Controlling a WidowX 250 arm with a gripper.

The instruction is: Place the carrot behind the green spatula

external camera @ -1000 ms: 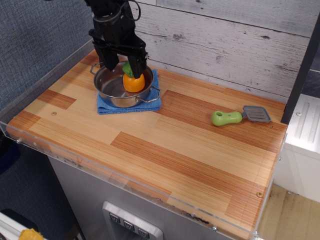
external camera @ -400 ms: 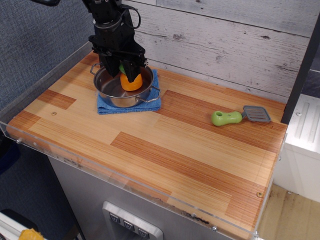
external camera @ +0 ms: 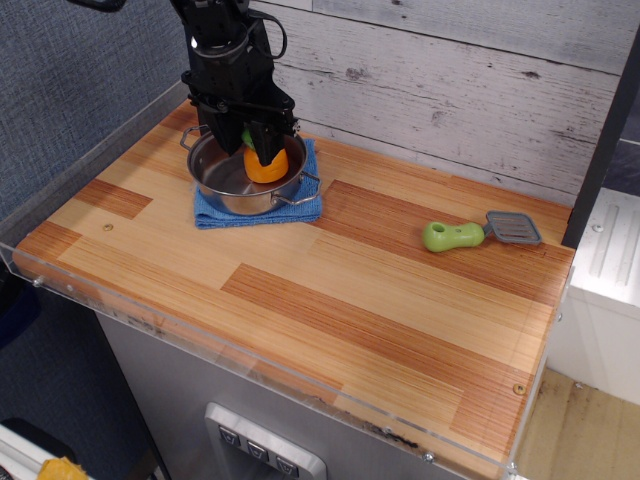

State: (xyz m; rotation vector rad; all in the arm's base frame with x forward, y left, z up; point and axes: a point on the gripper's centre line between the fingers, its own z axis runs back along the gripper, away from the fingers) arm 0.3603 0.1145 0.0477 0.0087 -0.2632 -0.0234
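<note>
- Striped wooden tabletop (external camera: 330, 290), edged with clear plastic: fills most of the frame, with a whitewashed plank wall behind it.
- Black robot arm with a black two-fingered gripper (external camera: 263, 152): entered from the upper left. The fingers are pressed in on the carrot's upper part, seemingly pinching it.
- Round steel pot with side handles (external camera: 228, 182): seated on a folded blue cloth (external camera: 300, 209), upper left of the frame.
- Small green spatula, chunky lime handle and flat grey slotted blade (external camera: 470, 234): lies at centre right, well apart from the pot, untouched.
- Stubby orange toy carrot with a green leafy cap (external camera: 266, 166): inside the pot, against its far right wall, between the fingers.
- Risks, as judged: a rounded body gripped high could slip on lifting; a low lift could catch the pot rim and drag pot and cloth.
- Change noted: a second ago the fingers were spread either side of the carrot; they have since been lowered and closed. The spatula is unmoved.
</note>
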